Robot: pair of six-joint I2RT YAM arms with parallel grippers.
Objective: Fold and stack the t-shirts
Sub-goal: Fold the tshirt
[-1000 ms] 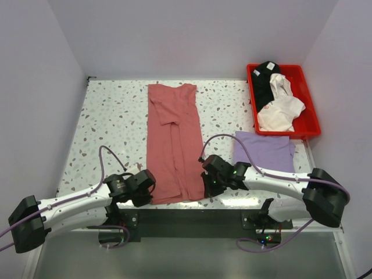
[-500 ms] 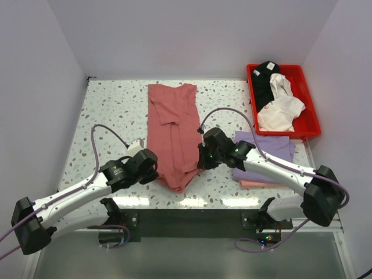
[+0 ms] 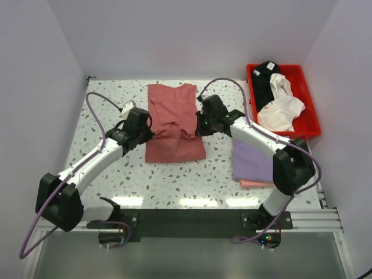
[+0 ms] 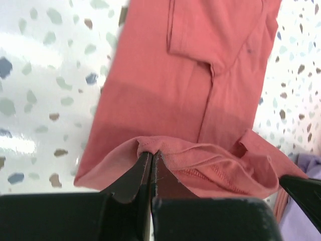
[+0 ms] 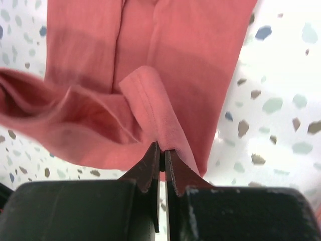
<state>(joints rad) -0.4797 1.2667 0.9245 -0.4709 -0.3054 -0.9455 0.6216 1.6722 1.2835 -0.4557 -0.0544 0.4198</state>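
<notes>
- Left of the red shirt [image 3: 174, 107] we see only bare, speckled counter [image 3: 107, 110].
- The left end effector [image 3: 149, 129] sits at the red shirt's left edge. Its jaws are pressed together on a pinch of the hem, and in the left wrist view the cloth bunches up out of the fingertips [image 4: 131, 176].
- The red shirt lies mid-counter, folded lengthwise into a narrow strip, with its collar end away from the arm bases. Its near part is doubled back over itself. The hem hangs between the two end effectors, sagging a little above the layer beneath.
- The right end effector [image 3: 201, 125] is at the red shirt's right edge, level with the left one. Its jaws are likewise closed tight on the hem, and in the right wrist view we see the stitched edge rising from between the fingers [image 5: 176, 173].
- To the right of the red shirt, apart from it and nearer the bases, a lavender shirt [image 3: 253, 160] lies folded flat. It rests on a pink shirt [image 3: 256, 185], of which we see only the near edge.
- Farther right of the red shirt, beside its collar end, stands a red tray [image 3: 312, 113]. It holds a crumpled black shirt [image 3: 264, 78] at its far end and a white shirt [image 3: 282, 110] nearer us.
</notes>
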